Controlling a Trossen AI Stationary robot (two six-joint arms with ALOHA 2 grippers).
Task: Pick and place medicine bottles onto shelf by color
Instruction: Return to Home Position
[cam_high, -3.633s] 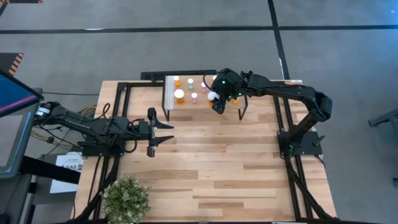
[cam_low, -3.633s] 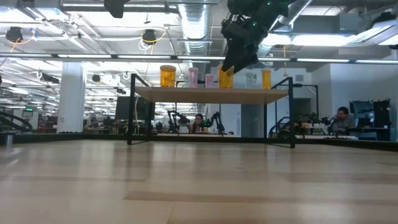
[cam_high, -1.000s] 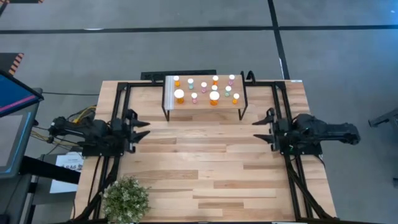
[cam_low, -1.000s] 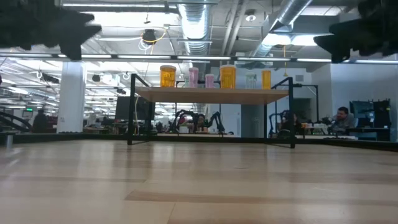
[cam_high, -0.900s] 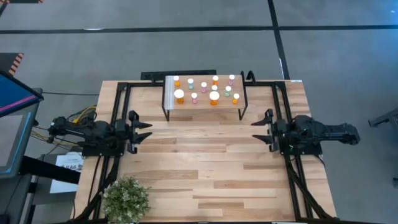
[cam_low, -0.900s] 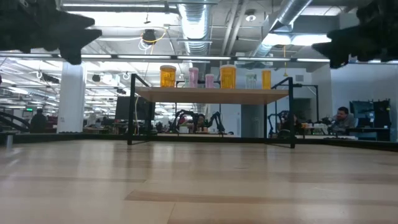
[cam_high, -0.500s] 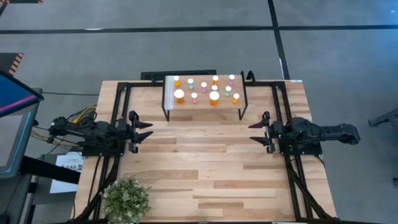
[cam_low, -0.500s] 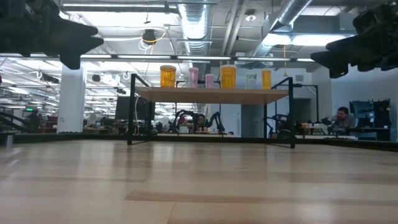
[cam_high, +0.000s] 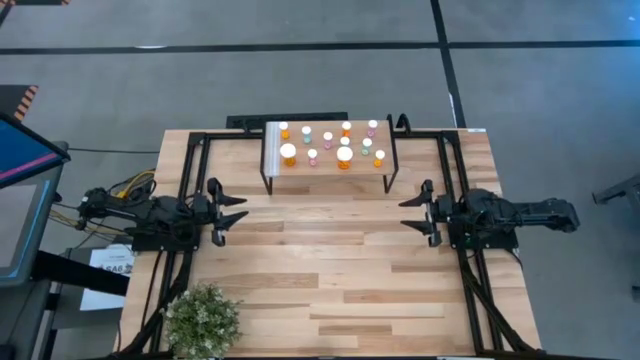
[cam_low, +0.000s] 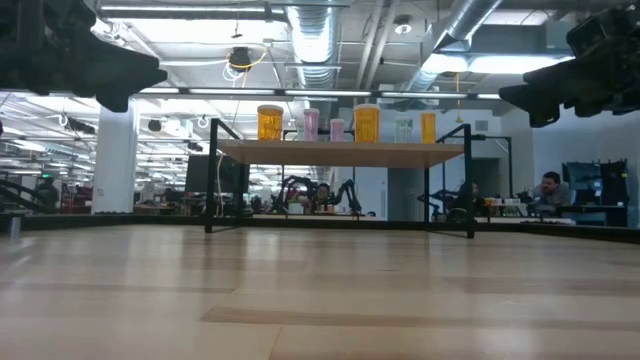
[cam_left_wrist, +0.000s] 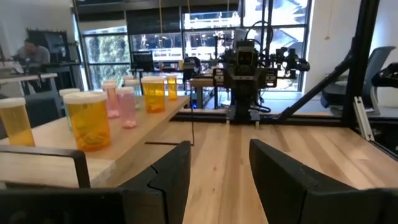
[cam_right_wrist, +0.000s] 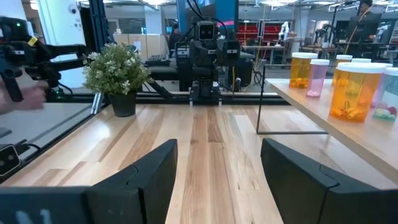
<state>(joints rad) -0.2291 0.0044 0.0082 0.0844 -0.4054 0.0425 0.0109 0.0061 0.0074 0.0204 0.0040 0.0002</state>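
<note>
Medicine bottles (cam_high: 344, 155) on shelf (cam_high: 325, 178), table (cam_high: 330, 285) far edge. Left gripper (cam_high: 238, 209), right gripper (cam_high: 407, 212) empty, partly open, at side edges. Homing step; probably nothing left to place.

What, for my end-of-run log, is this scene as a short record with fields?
shelf: far side of the table, midway across
medicine bottles: orange, green and pink, upright on the shelf; none seen on the table
left tool: open, empty, at the table's left edge
right tool: open, empty, at the table's right edge
potted plant: near left corner of the table
</note>
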